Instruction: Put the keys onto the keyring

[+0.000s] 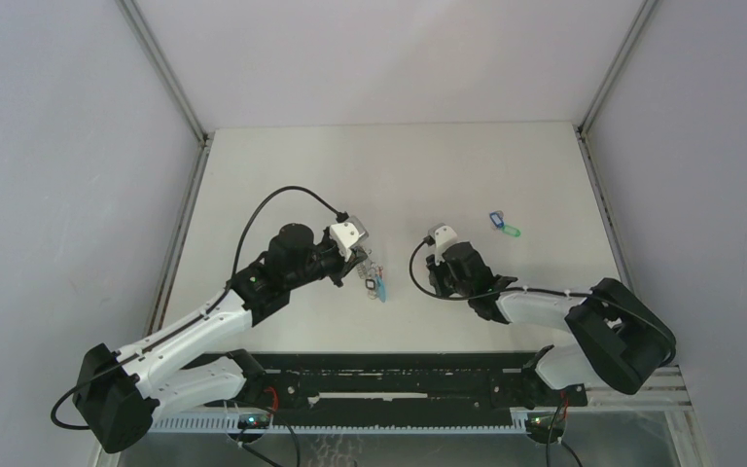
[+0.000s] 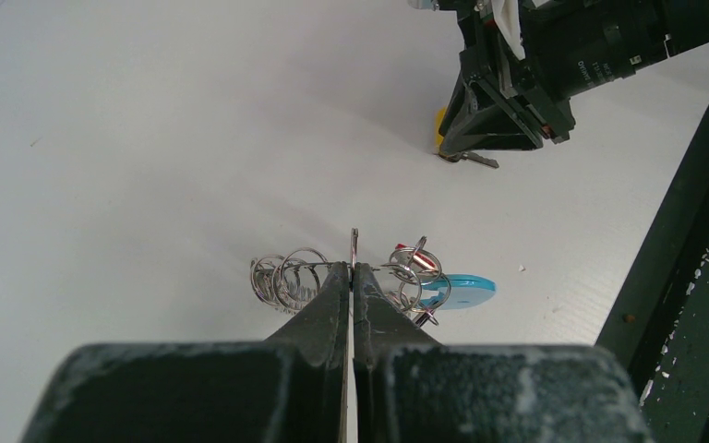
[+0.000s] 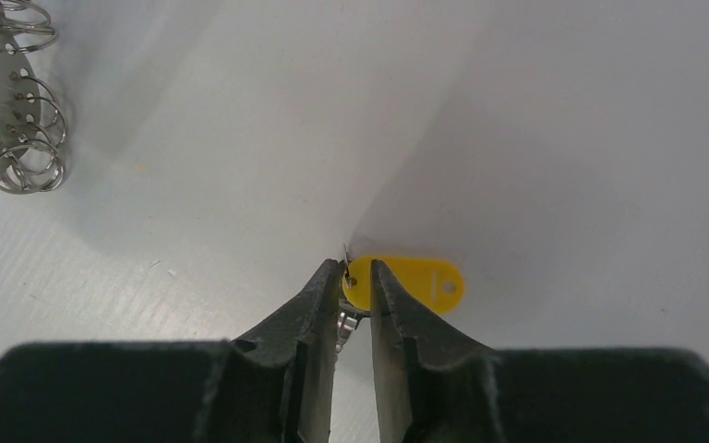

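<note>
So far some keys look threaded: left end effector [image 2: 354,269] is clamped on the keyring [image 2: 286,280], right end effector [image 3: 357,274] pinches the yellow key [image 3: 420,282] on the desk [image 1: 350,165]; blue and green keys [image 1: 504,226] lie well apart.

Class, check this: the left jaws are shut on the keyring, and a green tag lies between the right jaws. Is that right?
No. The tag between the right jaws is yellow, not green; the right wrist view shows it. The left jaws are shut on the keyring, as stated.
</note>
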Controlling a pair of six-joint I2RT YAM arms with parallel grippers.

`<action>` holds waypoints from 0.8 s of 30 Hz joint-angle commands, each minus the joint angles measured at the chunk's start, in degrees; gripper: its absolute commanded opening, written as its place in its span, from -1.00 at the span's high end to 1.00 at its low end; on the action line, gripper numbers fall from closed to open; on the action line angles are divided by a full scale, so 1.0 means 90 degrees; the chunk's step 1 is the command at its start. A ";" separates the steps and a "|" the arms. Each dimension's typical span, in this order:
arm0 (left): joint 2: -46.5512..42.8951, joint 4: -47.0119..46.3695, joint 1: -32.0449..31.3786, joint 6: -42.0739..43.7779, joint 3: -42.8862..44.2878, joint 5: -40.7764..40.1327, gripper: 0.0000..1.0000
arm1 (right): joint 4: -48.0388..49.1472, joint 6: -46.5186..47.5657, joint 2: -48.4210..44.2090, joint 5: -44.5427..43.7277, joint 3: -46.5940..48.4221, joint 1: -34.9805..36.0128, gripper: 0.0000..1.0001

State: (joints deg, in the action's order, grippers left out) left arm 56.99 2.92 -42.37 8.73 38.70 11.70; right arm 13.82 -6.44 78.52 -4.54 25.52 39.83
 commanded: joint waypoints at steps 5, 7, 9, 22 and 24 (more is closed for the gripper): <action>-0.0067 -0.0275 -0.0029 0.0115 0.0134 0.0037 0.99 | 0.0348 -0.0056 0.0163 -0.0144 0.0069 0.0045 0.67; -0.0071 -0.0275 -0.0029 0.0119 0.0134 0.0028 1.00 | 0.0304 -0.0047 0.0218 -0.0132 0.0093 0.0045 0.68; -0.0072 -0.0275 -0.0029 0.0116 0.0134 0.0035 1.00 | 0.0298 -0.0047 0.0270 -0.0136 0.0104 0.0047 0.69; -0.0101 -0.0275 -0.0029 0.0109 0.0124 0.0040 1.00 | 0.0241 -0.0003 0.0358 -0.0123 0.0126 0.0052 0.78; -0.0091 -0.0275 -0.0029 0.0117 0.0124 0.0042 1.00 | 0.0247 0.0024 0.0359 -0.0081 0.0127 0.0058 0.78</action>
State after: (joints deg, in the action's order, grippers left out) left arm 56.99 2.92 -42.37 8.73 38.70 11.73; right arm 15.59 -6.39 81.12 -5.50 25.56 39.83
